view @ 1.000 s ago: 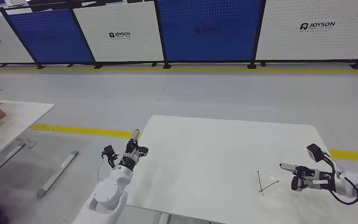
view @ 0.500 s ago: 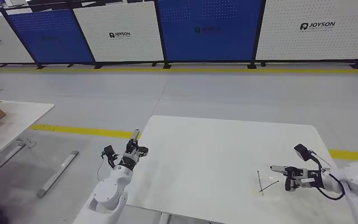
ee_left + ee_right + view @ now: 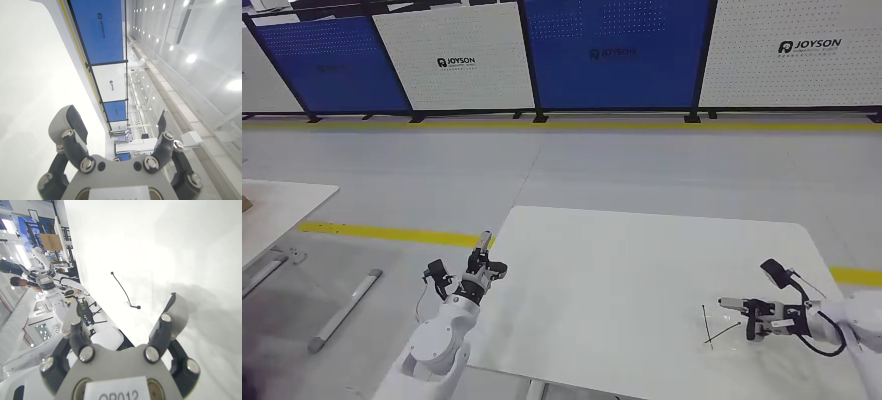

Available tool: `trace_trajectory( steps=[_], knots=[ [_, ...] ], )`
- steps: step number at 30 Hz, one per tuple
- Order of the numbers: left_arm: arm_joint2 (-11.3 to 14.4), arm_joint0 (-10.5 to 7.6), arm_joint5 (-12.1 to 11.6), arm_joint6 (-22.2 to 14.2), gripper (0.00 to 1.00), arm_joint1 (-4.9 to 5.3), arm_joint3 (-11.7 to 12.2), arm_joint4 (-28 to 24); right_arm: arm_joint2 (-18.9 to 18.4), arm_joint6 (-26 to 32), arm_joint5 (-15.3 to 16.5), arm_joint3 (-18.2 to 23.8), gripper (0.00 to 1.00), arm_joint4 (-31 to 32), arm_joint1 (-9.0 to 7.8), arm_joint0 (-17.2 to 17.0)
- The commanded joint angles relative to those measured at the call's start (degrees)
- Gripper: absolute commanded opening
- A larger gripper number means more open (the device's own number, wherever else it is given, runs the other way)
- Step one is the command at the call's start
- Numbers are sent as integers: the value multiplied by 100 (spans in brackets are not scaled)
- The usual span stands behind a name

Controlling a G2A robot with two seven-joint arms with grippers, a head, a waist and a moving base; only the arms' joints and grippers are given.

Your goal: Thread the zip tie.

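Two thin black zip ties (image 3: 708, 328) lie crossed on the white table (image 3: 622, 270) near its front right. In the right wrist view one long curved zip tie (image 3: 121, 287) runs from a small head toward a second short piece with its own head (image 3: 137, 307). My right gripper (image 3: 724, 302) hovers just right of the ties, open and holding nothing; in its own view the right gripper (image 3: 124, 308) sits just short of them. My left gripper (image 3: 483, 240) stands open and bare at the table's left edge, pointing away from me; the left gripper (image 3: 119, 121) shows wide jaws.
The white tabletop (image 3: 28, 66) spreads wide between the two arms. Beyond the table's far edge is grey floor with a yellow line (image 3: 392, 234), then blue and white partition panels (image 3: 612, 55). A second table corner (image 3: 282, 205) sits far left.
My right gripper has slid leftward over the table, closing in on the crossed zip ties. The left arm has stayed still.
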State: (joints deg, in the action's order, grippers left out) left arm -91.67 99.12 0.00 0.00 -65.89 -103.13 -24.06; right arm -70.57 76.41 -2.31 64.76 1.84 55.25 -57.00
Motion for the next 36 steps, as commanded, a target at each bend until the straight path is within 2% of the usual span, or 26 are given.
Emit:
trace_trajectory(
  steps=[1,12,21,23,30,34,35,36],
  knots=[
    [0,0,0,0,100,0,0,0,23,-4,22,-72,38,-3,-1,36],
    [0,0,0,0,100,0,0,0,-17,66,187,-256,29,-53,-61,12],
    [0,0,0,0,100,0,0,0,-60,82,242,-245,24,-104,-110,-48],
    [0,0,0,0,100,0,0,0,-76,79,251,-228,20,-113,-124,-67],
    [0,0,0,0,100,0,0,0,-45,41,208,-216,21,-143,-141,-90],
    [0,0,0,0,100,0,0,0,-3,41,212,-249,14,-177,-141,-62],
    [0,0,0,0,100,0,0,0,5,39,218,-258,10,-192,-142,-57],
    [0,0,0,0,100,0,0,0,10,37,223,-266,2,-199,-143,-53]
  ],
)
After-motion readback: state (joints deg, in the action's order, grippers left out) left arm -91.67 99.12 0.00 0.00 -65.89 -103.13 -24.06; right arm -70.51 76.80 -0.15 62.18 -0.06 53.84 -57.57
